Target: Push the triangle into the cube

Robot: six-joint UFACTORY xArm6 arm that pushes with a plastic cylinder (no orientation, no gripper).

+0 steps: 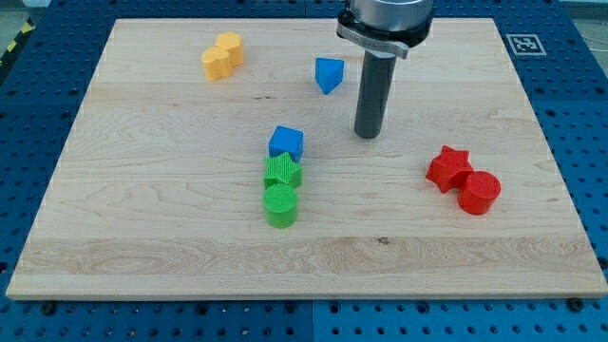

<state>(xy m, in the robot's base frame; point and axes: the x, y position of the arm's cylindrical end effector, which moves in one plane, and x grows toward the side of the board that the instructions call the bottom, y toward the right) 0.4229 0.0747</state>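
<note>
A blue triangle block [329,74] lies near the view's top, right of centre. A blue cube [286,142] sits at mid-board, below and left of the triangle, touching a green block. My tip [368,134] rests on the board right of the cube and below-right of the triangle, apart from both. The rod rises to the arm's head at the view's top.
A green star-like block [282,172] and a green cylinder [280,205] stand in a line below the cube. Two yellow blocks [222,56] sit at the top left. A red star [447,168] and a red cylinder [479,192] sit at the right.
</note>
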